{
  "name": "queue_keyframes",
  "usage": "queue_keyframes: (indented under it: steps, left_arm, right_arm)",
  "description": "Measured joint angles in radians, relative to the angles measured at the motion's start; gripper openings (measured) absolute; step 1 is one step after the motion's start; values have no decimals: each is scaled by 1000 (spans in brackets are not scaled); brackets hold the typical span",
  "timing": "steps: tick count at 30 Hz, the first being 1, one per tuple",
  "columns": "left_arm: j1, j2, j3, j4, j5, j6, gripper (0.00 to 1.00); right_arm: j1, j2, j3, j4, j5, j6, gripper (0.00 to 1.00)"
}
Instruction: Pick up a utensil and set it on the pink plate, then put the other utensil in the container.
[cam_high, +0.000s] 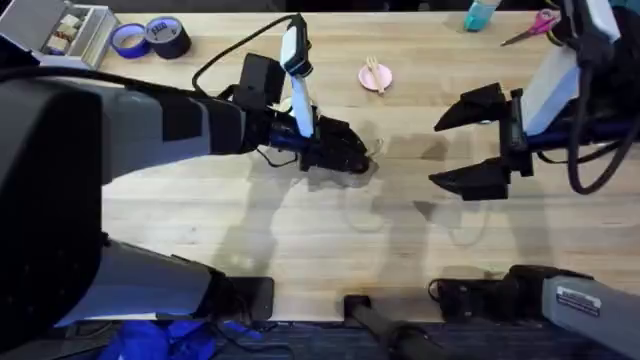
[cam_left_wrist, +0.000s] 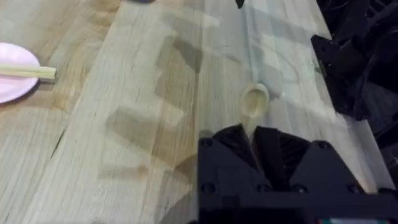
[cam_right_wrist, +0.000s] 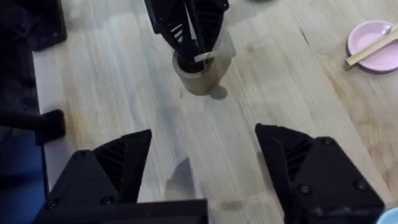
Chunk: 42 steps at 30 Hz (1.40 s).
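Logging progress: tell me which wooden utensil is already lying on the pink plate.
The fork, lying across the pink plate. The spoon is pinched in the left gripper.

Both arms are built of matte black and grey segments. The left arm (cam_high: 150, 125) carries a boxy black block near its wrist, with a thin black cable looping over it and a white-and-blue piece standing above. The left gripper (cam_left_wrist: 254, 149) has angular black fingers with small round screws at the corners. The right gripper (cam_right_wrist: 202, 168) has broad, wedge-shaped black fingers with ribbed inner faces. The right arm (cam_high: 565, 85) shows a white link, black cables, and, near its base, what looks like a white label.
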Motion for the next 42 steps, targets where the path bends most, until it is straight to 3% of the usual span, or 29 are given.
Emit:
queue_keyframes:
  steps: [7,11,13,18,19,35,42]
  left_arm:
    - [0,0,0,0,0,0,186]
    - [0,0,0,0,0,1,287]
    - [0,0,0,0,0,2,415]
    - [2,0,0,1,-2,7,913]
    - [3,0,0,0,-3,5,972]
    - [30,-57,0,8,-6,-6,997]
    - [109,-240,0,20,-71,-125,997]
  right_arm:
    - [0,0,0,0,0,0,997]
    - [0,0,0,0,0,0,997]
    - [0,0,0,0,0,0,996]
    - [0,0,0,0,0,0,996]
    - [0,0,0,0,0,0,996]
    - [0,0,0,0,0,0,995]
    - [0,0,0,3,2,0,997]
